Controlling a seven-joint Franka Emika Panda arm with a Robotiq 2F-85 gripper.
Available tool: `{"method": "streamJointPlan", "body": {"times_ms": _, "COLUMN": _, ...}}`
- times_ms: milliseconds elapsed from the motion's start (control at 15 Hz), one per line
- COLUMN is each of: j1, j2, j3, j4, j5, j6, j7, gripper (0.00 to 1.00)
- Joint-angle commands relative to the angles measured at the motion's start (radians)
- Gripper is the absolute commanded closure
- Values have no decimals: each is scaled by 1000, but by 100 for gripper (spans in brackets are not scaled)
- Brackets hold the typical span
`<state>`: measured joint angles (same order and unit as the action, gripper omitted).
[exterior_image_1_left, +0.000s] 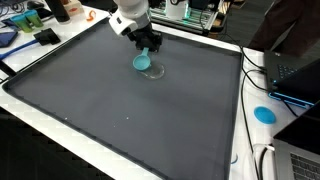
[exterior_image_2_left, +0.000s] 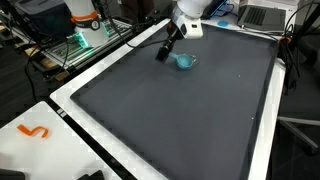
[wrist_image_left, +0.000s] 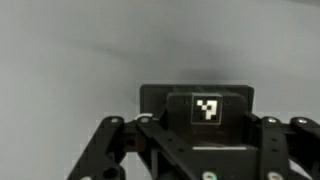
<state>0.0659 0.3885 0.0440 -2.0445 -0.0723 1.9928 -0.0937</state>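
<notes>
A small teal cup-like object (exterior_image_1_left: 143, 62) (exterior_image_2_left: 185, 62) is held over the dark grey mat (exterior_image_1_left: 120, 110) (exterior_image_2_left: 180, 120) near its far edge. A faint clear ring (exterior_image_1_left: 156, 72) rests on the mat beside it. My black gripper (exterior_image_1_left: 148, 44) (exterior_image_2_left: 163, 53) hangs just above and beside the teal object, holding it by its handle. In the wrist view a black block with a black-and-white tag, held between the fingers, and widely spread linkages show against the grey surface. The fingertips show at the sides of the block.
A blue disc (exterior_image_1_left: 264, 114) lies on the white border beside a laptop (exterior_image_1_left: 300, 70) and cables. An orange hook-shaped piece (exterior_image_2_left: 35, 131) lies on the white table. Equipment and clutter (exterior_image_1_left: 40, 20) crowd the edge behind the arm.
</notes>
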Motion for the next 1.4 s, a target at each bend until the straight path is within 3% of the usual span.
{"method": "streamJointPlan", "body": {"times_ms": 0, "j1": 3, "j2": 65, "j3": -3, "j4": 9, "j5": -58, "j6": -15, "j7": -26, "gripper": 72}}
{"method": "streamJointPlan", "body": {"times_ms": 667, "j1": -3, "j2": 114, "j3": 22, "j4": 61, "j5": -41, "j6": -62, "j7": -116, "gripper": 72}}
{"method": "streamJointPlan", "body": {"times_ms": 1333, "j1": -10, "j2": 117, "j3": 7, "j4": 66, "j5": -60, "j6": -70, "j7": -117, "gripper": 72}}
